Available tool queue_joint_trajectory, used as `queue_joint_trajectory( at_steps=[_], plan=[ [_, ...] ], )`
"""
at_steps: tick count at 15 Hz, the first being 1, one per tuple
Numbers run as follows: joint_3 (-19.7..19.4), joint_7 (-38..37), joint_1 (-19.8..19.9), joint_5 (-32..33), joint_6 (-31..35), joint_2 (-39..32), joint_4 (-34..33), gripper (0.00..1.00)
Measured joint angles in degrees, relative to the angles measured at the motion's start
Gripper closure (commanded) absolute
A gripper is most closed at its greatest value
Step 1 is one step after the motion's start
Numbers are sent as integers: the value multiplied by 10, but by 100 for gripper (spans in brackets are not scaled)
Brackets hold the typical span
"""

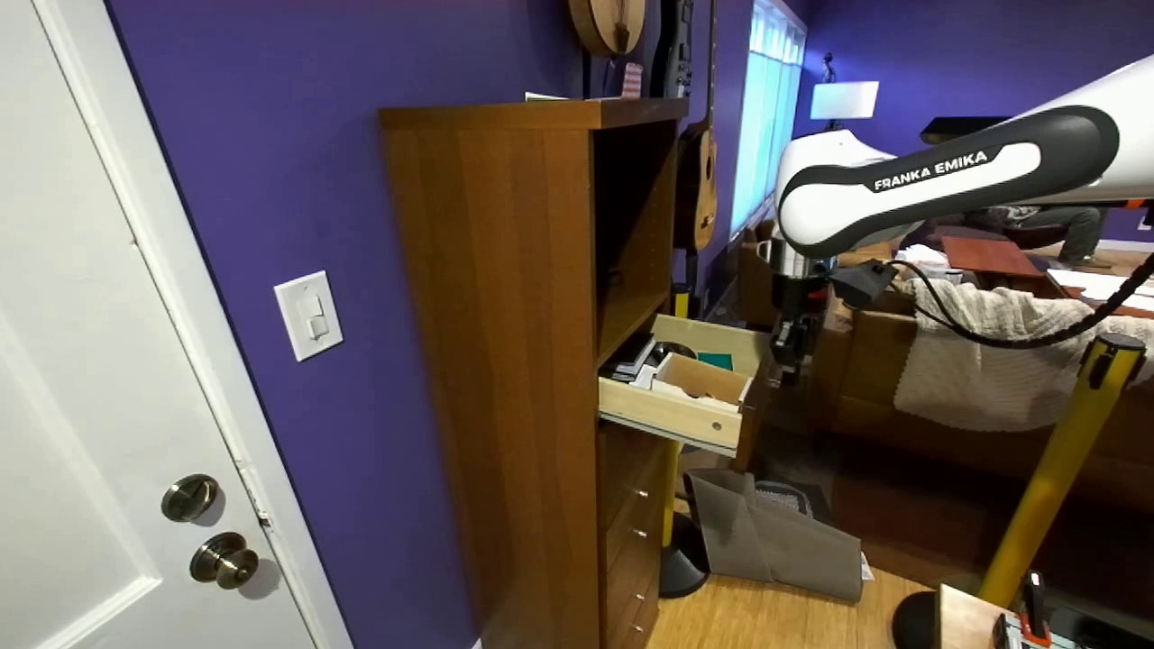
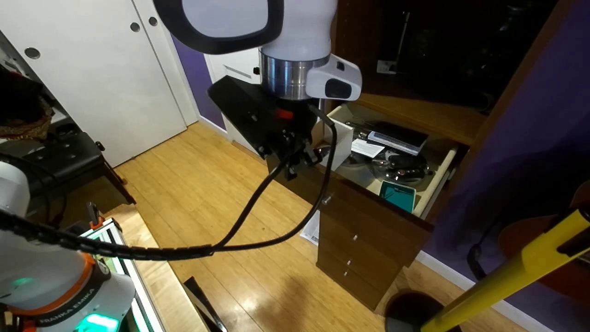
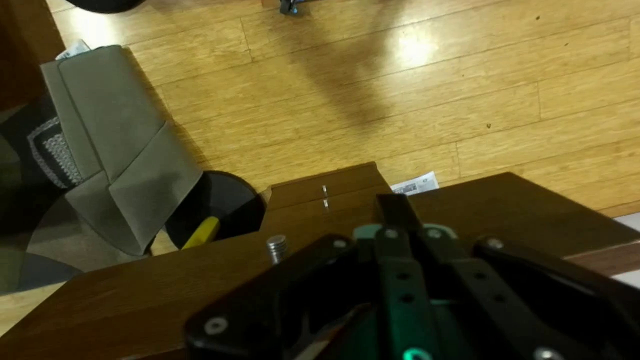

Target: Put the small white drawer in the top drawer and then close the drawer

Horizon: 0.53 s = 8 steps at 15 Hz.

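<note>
The small white drawer (image 1: pixel 708 376) sits inside the open top drawer (image 1: pixel 672 415), near its front, at one side. Its white side shows in an exterior view (image 2: pixel 343 144). The top drawer stands pulled out of the brown cabinet (image 1: pixel 514 315); its brown front (image 2: pixel 378 207) carries a metal knob, seen in the wrist view (image 3: pixel 276 245). My gripper (image 1: pixel 787 361) is shut and empty, pointing down just outside the drawer front, also in an exterior view (image 2: pixel 299 168). In the wrist view its fingertips (image 3: pixel 400 212) are together over the drawer front. I cannot tell whether they touch it.
Papers, a teal item (image 2: pixel 398 196) and dark objects lie in the top drawer. Lower drawers (image 2: pixel 357 249) below it are shut. A yellow post (image 2: pixel 511 272) stands near the cabinet. Grey folded material (image 1: pixel 784 532) lies on the floor. The arm's cable (image 2: pixel 276 240) hangs in a loop.
</note>
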<state>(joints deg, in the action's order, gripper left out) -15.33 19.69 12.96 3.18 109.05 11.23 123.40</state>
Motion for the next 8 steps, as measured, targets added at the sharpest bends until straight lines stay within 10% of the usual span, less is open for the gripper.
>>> queue_joint_trajectory(
  at_steps=[8],
  plan=[
    [1,13,-11,-65,177,-10,33,100]
  ],
)
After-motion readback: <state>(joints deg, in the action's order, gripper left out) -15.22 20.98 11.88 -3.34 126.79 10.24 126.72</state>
